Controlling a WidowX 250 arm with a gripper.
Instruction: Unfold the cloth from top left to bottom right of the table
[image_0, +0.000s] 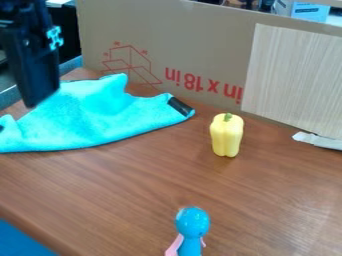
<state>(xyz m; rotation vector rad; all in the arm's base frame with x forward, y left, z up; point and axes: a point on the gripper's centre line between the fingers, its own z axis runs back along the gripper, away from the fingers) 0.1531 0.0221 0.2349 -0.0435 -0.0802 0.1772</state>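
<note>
The black gripper (41, 97) hangs at the upper left, in front of and above the left part of the cloth; part of the cloth is hidden behind it. The turquoise cloth (100, 117) lies crumpled and folded on the upper left of the brown wooden table (133, 185). One peak of it stands up near the cardboard, and a black tag shows at its right corner. Its lower edge runs in a curve from the left side of the view to that corner.
A yellow toy pepper (227, 135) stands right of the cloth. A blue toy figure (192, 227) with pink parts is at the bottom centre. A cardboard wall (200, 30) with a light wood-patterned panel (294, 75) closes off the back. White tape (319, 140) sticks out at the right.
</note>
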